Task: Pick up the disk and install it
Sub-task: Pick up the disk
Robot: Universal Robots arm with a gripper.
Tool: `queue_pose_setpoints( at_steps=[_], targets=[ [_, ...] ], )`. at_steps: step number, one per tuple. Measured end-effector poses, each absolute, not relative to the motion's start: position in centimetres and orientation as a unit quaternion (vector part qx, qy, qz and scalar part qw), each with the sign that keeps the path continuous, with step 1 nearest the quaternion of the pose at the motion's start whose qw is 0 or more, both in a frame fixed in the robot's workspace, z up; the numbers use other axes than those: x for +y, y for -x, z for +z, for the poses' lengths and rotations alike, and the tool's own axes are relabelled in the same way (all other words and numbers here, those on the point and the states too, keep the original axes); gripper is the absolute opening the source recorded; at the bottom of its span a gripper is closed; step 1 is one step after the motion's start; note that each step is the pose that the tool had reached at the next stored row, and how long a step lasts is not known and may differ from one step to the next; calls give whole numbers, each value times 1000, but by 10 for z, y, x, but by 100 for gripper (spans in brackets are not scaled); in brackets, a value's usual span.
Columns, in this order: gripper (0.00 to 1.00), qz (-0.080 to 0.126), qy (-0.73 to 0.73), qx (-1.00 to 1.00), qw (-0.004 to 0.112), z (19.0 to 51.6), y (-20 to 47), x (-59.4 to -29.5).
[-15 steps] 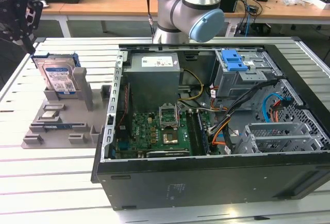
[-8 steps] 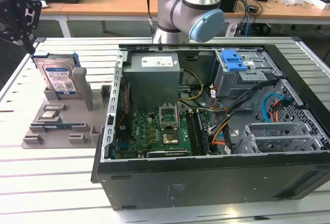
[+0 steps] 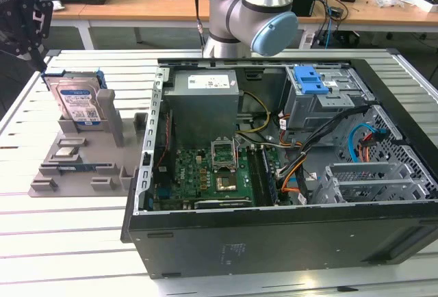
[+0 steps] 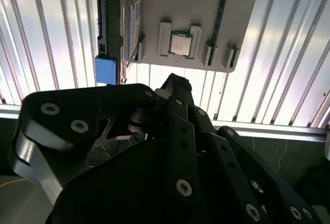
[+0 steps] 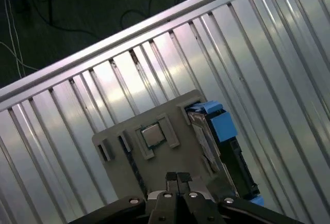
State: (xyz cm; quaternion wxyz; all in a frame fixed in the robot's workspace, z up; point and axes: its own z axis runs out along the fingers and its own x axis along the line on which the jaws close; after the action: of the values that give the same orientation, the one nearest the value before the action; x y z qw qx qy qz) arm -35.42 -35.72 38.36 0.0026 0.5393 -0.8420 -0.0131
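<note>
The disk [image 3: 77, 102] stands on edge in a slot at the back of a grey holder block [image 3: 82, 170] on the slatted table, at the exterior view's left. Its white-and-blue label faces forward and blue rails run along its sides. In both wrist views it appears edge-on, the disk [image 4: 129, 22] [image 5: 223, 149] beside the holder's flat top. My black gripper [image 3: 29, 49] hangs in the air above and to the left of the disk, apart from it. Its fingertips [image 5: 174, 176] are pressed together with nothing between them, so it is shut and empty.
An open computer case [image 3: 274, 235] fills the table's middle and right. Inside are a grey metal box [image 3: 205, 105], a motherboard [image 3: 205, 174] and a drive cage [image 3: 321, 102] with a blue latch [image 3: 308, 78]. A small square chip [image 5: 152, 135] sits on the holder. The arm's base [image 3: 253, 9] rises behind the case.
</note>
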Motion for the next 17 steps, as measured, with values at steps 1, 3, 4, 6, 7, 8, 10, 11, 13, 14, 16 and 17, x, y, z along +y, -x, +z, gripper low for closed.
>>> queue_pose_setpoints(
  at_steps=[1,3,4,6,7,8,10,11,13,14,16,17],
  targets=[
    [10,-13,-549,-836,3,384,354,-357],
    [10,-13,-570,-821,3,384,354,-357],
    [10,-13,-579,-815,3,384,354,-357],
    [10,-13,-600,-800,4,384,354,-357],
    [10,-13,-607,-794,4,384,354,-357],
    [10,-13,-617,-787,4,384,354,-357],
    [10,-13,-635,-772,4,384,354,-357],
    [10,-13,-648,-762,4,384,354,-357],
    [10,-12,-663,-749,5,384,354,-357],
    [10,-12,-663,-748,5,384,354,-357],
    [10,-12,-663,-748,5,384,354,-357],
    [10,-12,-664,-748,5,384,354,-357]
  ],
)
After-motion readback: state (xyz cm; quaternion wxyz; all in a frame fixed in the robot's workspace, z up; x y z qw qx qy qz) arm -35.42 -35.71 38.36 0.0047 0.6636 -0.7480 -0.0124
